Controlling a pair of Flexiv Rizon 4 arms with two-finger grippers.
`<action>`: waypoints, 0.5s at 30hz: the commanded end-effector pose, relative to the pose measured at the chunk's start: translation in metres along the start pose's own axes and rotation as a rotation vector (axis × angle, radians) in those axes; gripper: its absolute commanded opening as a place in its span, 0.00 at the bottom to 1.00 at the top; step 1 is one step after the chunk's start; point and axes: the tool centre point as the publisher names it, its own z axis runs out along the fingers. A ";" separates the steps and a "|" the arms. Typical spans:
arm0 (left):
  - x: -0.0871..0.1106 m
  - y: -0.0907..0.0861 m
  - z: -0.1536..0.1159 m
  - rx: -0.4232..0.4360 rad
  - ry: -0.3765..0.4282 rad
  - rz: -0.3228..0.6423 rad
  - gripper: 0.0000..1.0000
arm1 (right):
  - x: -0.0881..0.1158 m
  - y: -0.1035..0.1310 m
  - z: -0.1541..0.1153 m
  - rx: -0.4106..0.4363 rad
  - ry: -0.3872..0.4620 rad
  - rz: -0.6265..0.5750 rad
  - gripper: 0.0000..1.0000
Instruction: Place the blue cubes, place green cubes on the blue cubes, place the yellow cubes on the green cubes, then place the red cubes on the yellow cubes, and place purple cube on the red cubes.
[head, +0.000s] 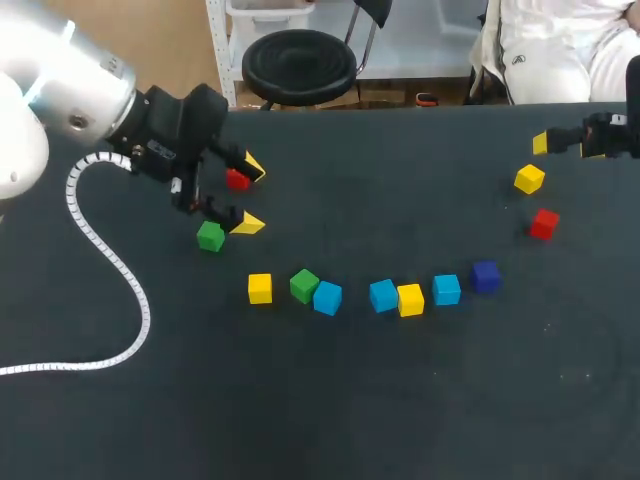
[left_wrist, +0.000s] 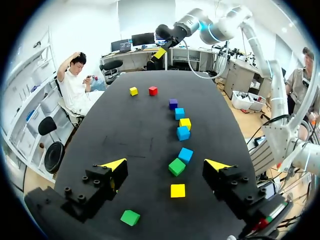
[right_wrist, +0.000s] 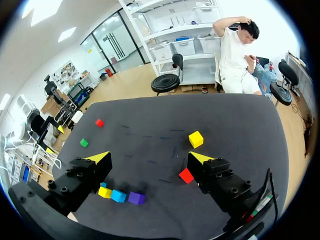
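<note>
Where the black bench (head: 330, 400) fills the head view, the left arm (head: 60, 90) comes in from the left side, and a white coiled cable (head: 110, 270) trails from it over the surface. The right arm (head: 612, 135) is cut off at the edge; only its gripper shows.

Left jaws: released, yellow tips wide apart, grasping nothing. Right jaws: likewise released and empty, over the bench's right end.

Cubes: all lie singly on the bench, none stacked.
- A curved row (head: 383, 295) of seven crosses the middle: yellow, green, blue, blue, yellow, blue, then the purple cube (head: 485, 275) at its right end. The green and first blue appear to touch, as do the second blue and the yellow beside it.
- The lone green (head: 210, 236) lies just beside the left jaws' nearer tip.
- The left red (head: 237, 179) sits between the two tips in the head view but is out of sight in the left wrist view. I cannot tell whether it lies under the jaws or behind them.
- The right yellow (head: 529, 179) and right red (head: 543, 223) lie apart at the right end. The red is just beside one finger of the right jaws and the yellow is ahead of them.
- In the right wrist view the other finger hides most of the row.
</note>
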 end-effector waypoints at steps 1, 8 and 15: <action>0.001 0.006 0.005 -0.021 0.030 0.009 1.00 | 0.000 0.001 0.000 0.004 -0.001 0.000 1.00; 0.006 0.051 0.035 -0.072 0.070 0.006 1.00 | 0.000 0.001 0.000 0.004 -0.001 0.000 1.00; 0.011 0.070 0.066 0.034 0.094 0.018 1.00 | 0.000 0.001 0.000 0.004 -0.001 0.000 1.00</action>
